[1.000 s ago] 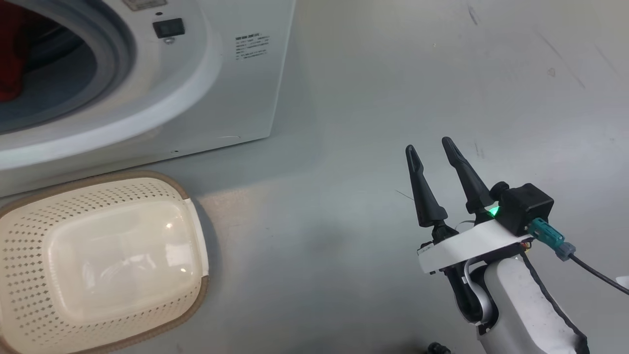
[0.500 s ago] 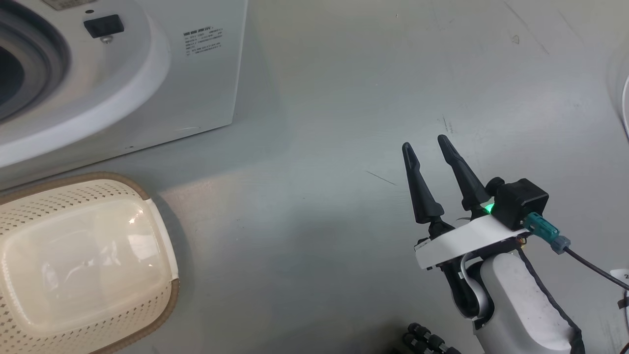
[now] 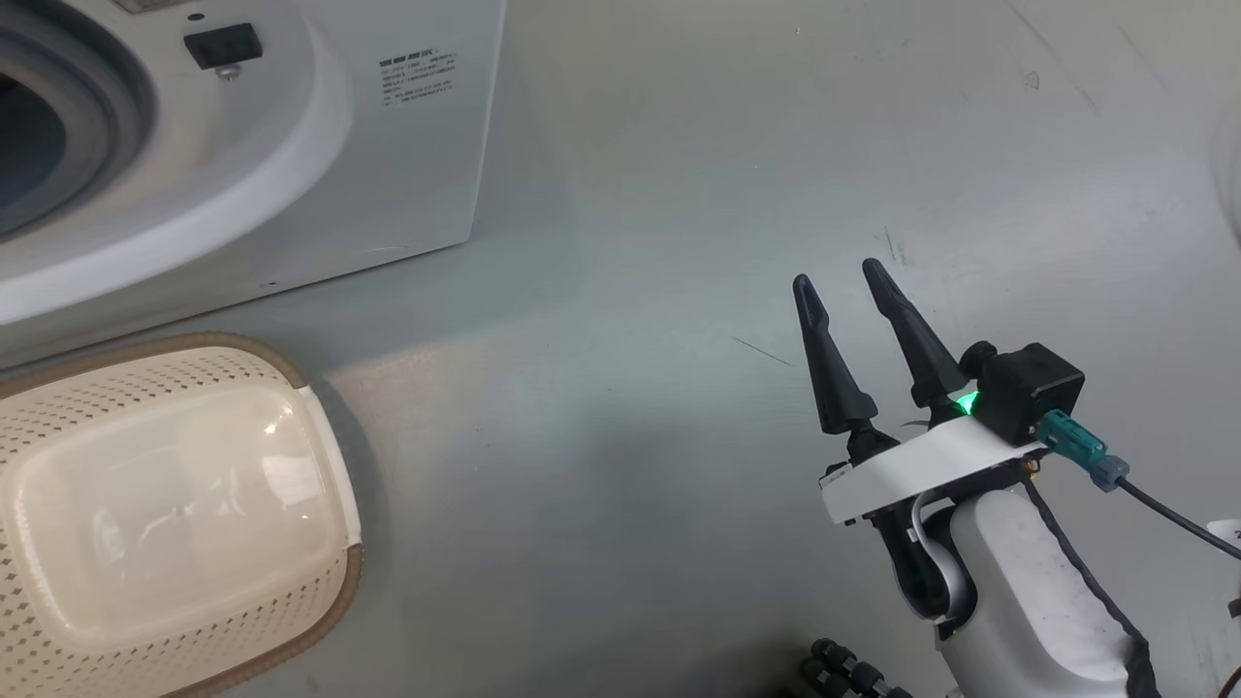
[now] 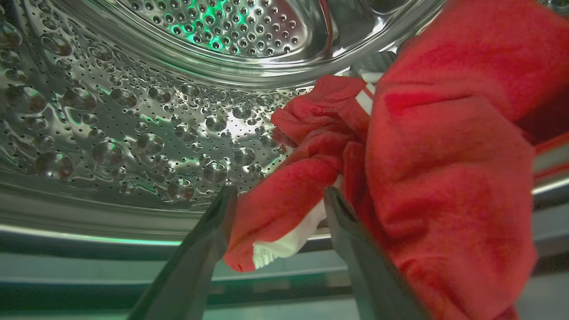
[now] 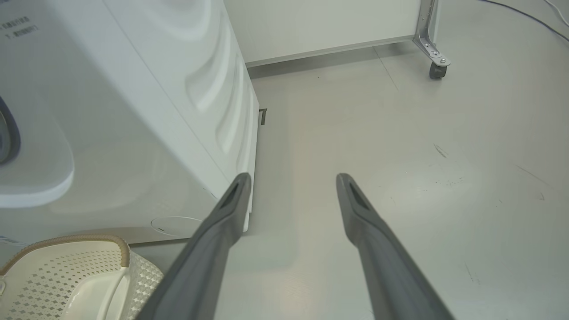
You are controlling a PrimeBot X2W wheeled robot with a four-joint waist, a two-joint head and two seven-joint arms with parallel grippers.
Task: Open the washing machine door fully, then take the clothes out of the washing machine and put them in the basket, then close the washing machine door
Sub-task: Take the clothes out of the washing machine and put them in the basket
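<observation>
Inside the washing machine [image 3: 388, 174], the robot's left gripper [image 4: 281, 192] reaches into the perforated steel drum [image 4: 133, 133] with its two dark fingers spread wide, straddling a hanging fold of the clothes [image 4: 444, 155] but not yet clamped on it. The red fabric lies bunched against the drum's right side in the left wrist view, and a white label [image 4: 284, 242] shows at the tip of the fold between the fingers. The garments look soft, light and limp, likely to drape and trail rather than hold any shape, so a pinch on a thick gathered fold would probably carry more cloth than a grip on a thin edge. The fold now between the fingers seems a fair place to close, though the larger mass to its right may drag behind or snag on the drum's lip. The right gripper [image 3: 837, 272] hangs unclenched and empty over the bare grey floor [image 3: 630, 388], well apart from the machine. The cream basket [image 3: 145, 359] waits just in front of the machine, holding nothing.
</observation>
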